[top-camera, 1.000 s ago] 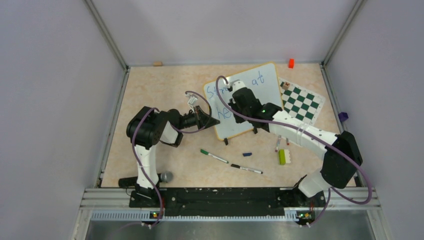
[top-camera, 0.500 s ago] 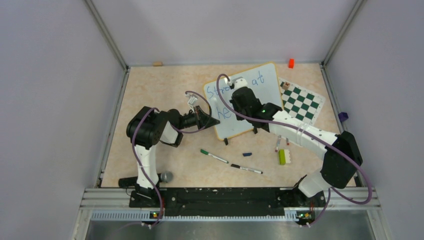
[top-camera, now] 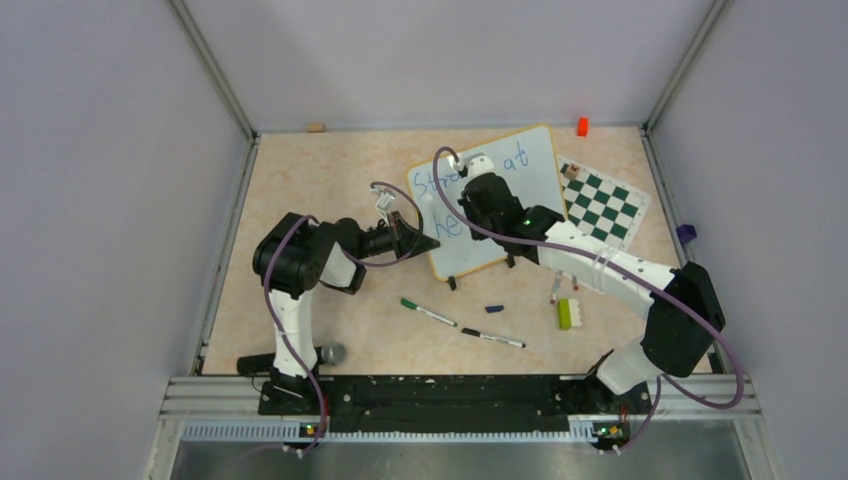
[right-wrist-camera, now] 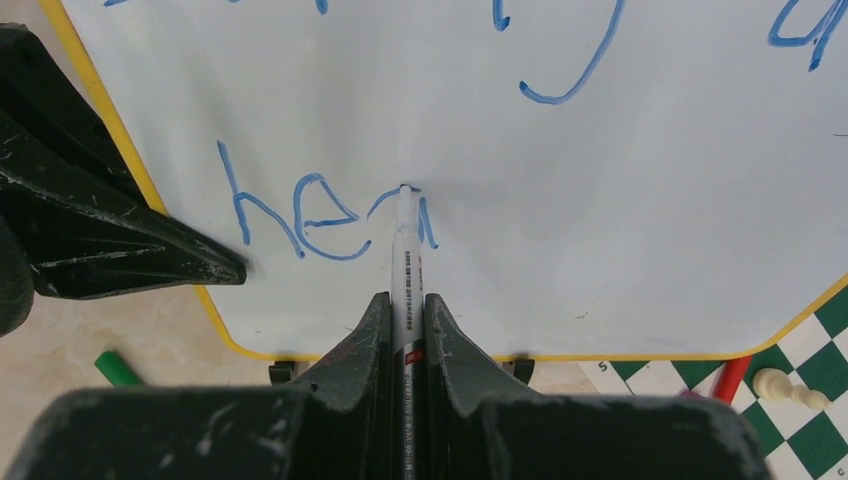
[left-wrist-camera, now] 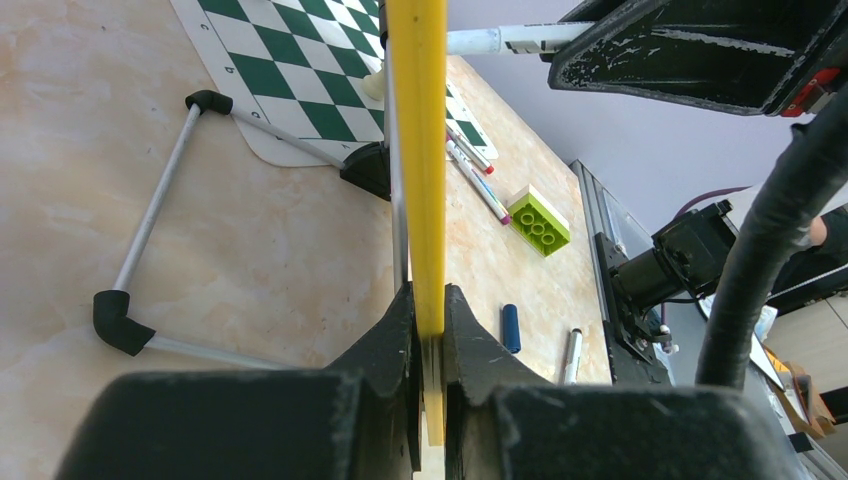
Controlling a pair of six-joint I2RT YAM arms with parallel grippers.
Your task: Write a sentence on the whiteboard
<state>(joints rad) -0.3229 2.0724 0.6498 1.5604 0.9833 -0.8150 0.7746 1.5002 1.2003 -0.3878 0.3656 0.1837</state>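
One edge of whiteboard (left-wrist-camera: 418, 120) pinched inside left end effector (left-wrist-camera: 428, 300)

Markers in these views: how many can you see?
5: the writing marker in the right end effector at the whiteboard; a green-capped marker and a black-capped marker on the table; a pair beside the green brick. The right arm may hide others.

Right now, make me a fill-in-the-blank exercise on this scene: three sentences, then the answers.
1. The left claw clamps the whiteboard by its ____ rim.
2. The right claw holds a marker against the sentence, which is written in ____ ink.
3. The chessboard beside the whiteboard has white and ____ squares.
Missing words: yellow; blue; green.
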